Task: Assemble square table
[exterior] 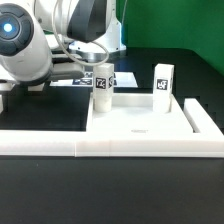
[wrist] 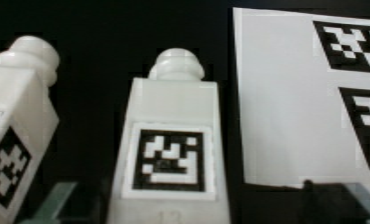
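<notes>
- We've got the gripper [exterior: 38, 78] down at one white leg [exterior: 102, 92] lying flat, off to one side of the tabletop slab [exterior: 135, 118].
- The slab lies flat inside the low white wall [exterior: 110, 147].
- Wrist view: the fingers [wrist: 54, 200] are spread on either side of that leg [wrist: 173, 135], not touching it (gaps on both sides).
- A second leg [exterior: 163, 80] lies beside that one.

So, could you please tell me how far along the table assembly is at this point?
Done: the square tabletop lies flat inside the low white wall, and two legs stand fitted at its far corners. In hand: the gripper straddles one leg, gaps showing either side, so no grip yet. Left: this leg and a second leg that lies beside it.
</notes>
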Tool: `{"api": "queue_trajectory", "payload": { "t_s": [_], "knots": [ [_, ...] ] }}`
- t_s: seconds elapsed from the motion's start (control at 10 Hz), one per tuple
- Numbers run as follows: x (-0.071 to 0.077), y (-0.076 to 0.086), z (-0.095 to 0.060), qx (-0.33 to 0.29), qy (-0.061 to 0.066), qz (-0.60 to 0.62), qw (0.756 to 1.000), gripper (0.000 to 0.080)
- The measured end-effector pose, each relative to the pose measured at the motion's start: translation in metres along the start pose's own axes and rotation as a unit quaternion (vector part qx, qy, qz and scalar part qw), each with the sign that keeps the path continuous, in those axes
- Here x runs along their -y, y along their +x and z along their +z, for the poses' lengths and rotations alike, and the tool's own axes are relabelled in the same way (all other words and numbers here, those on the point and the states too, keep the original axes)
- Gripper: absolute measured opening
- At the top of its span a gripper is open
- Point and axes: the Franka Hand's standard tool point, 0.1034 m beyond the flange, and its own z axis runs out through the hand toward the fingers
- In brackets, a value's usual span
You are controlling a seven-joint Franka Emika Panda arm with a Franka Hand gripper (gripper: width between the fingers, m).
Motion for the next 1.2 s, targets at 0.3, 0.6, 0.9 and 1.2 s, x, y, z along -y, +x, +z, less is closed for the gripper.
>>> {"api": "queue_trajectory", "payload": {
  "t_s": [0.3, 0.6, 0.9, 1.2],
  "knots": [
    [0.0, 0.0, 0.0, 0.0, 0.0, 0.0, 1.0, 0.0288],
    [0.0, 0.0, 0.0, 0.0, 0.0, 0.0, 1.0, 0.0288],
    [0.0, 0.0, 0.0, 0.0, 0.0, 0.0, 1.0, 0.029],
    [0.005, -0.017, -0.039, -0.003, 0.004, -0.009, 1.0, 0.029]
  ]
}}
